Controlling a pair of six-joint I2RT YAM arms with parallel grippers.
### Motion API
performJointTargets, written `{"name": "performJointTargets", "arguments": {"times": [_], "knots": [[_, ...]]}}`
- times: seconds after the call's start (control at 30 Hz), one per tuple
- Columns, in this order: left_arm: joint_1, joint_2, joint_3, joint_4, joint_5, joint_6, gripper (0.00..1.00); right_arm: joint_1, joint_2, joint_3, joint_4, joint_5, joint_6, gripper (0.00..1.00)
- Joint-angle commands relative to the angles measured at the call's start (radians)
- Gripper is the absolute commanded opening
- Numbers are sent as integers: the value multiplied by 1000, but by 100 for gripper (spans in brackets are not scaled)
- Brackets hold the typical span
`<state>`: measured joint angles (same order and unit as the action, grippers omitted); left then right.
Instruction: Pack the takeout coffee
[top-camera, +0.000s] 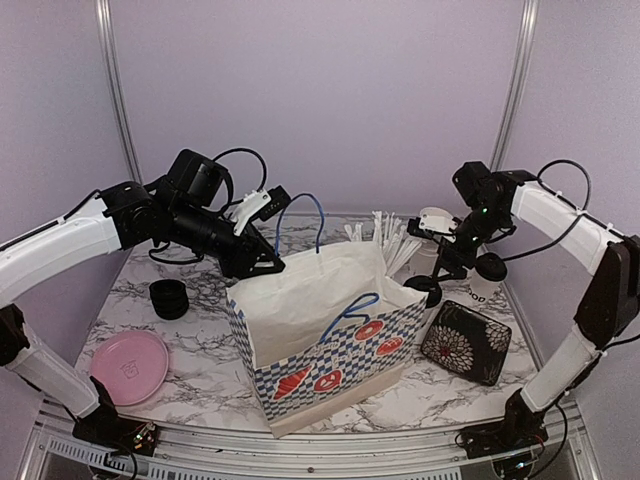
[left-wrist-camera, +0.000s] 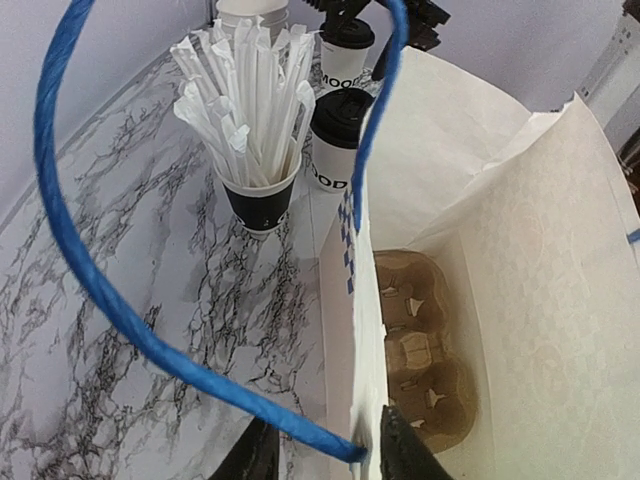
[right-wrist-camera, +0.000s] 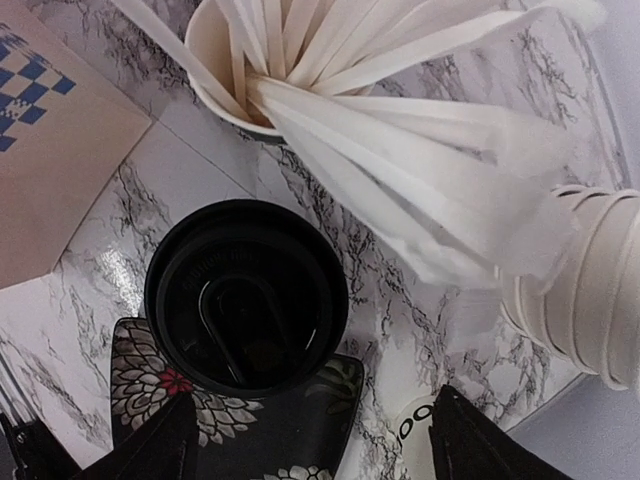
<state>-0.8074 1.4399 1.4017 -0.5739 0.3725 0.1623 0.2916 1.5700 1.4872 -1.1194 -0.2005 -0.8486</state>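
Note:
Two takeout coffee cups, white with black lids, stand behind the bag (left-wrist-camera: 340, 140) (left-wrist-camera: 346, 48). From the right wrist I look down on one black lid (right-wrist-camera: 245, 295), just ahead of my right gripper (right-wrist-camera: 315, 445), which is open and holds nothing. A lettered white cup side (right-wrist-camera: 408, 440) shows by its right finger. The brown pulp carrier (left-wrist-camera: 425, 350) lies in the bottom of the paper bag (top-camera: 330, 340). My left gripper (left-wrist-camera: 325, 450) is closing, its fingers either side of the bag's rim (left-wrist-camera: 362, 330) where the blue handle (left-wrist-camera: 90, 280) ends.
A black cup of white straws (left-wrist-camera: 258, 200) and a stack of white cups (right-wrist-camera: 590, 290) stand at the back. A black floral dish (top-camera: 465, 342) lies right of the bag. Black rings (top-camera: 170, 298) and a pink plate (top-camera: 130, 365) are on the left.

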Motion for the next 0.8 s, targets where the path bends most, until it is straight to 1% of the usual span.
{"name": "performJointTargets", "arguments": {"times": [0.0,0.03,0.1,0.13,0.27,0.47,0.63,0.77], "knots": [[-4,16,22,-47,23,24,27,10,38,41,-107,-14,-112,80],[-4,18,24,-49,23,25,24,17,43,34,-107,-13,-121,82],[-4,20,26,-53,22,28,14,34,50,21,-105,-10,-133,85],[-3,20,26,-54,19,30,13,41,53,17,-105,-12,-137,86],[-1,17,25,-53,4,37,11,61,63,4,-85,-27,-134,87],[2,25,20,-56,-6,38,14,73,104,4,-65,-58,-116,87],[3,19,17,-55,-35,39,23,76,127,13,-57,-68,-106,87],[3,19,16,-55,-27,38,26,77,142,22,-56,-71,-100,88]]}}
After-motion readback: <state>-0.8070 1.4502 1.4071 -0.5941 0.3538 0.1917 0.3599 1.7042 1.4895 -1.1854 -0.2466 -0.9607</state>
